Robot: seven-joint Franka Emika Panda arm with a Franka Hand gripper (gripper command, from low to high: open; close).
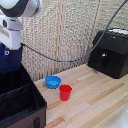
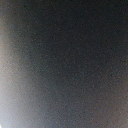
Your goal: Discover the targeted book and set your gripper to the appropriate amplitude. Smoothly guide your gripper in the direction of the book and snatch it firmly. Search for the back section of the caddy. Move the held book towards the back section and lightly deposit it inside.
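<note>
The arm (image 1: 20,7) reaches in at the top corner on the exterior view's left, and the white block of the gripper (image 1: 10,42) hangs below it, partly cut off by the picture's edge. Its fingers cannot be made out, so whether the claw is apart or together cannot be told. Just under the block a dark blue piece, the book (image 1: 5,53), shows against the frame's edge; most of it is hidden, and whether the claw grips it is unclear. It sits above the caddy (image 1: 22,107), right at the tall rear wall (image 1: 12,80), where the back section would lie, though that compartment's inside is not visible. A dark cable (image 1: 65,59) sags across the woven backdrop and up past a black box (image 1: 111,52), out of the picture at the top right. On the wooden table (image 1: 95,105) a blue bowl (image 1: 53,81) and a red cup (image 1: 65,92) stand just beside each other. The wrist view is only a dark grey blur.
</note>
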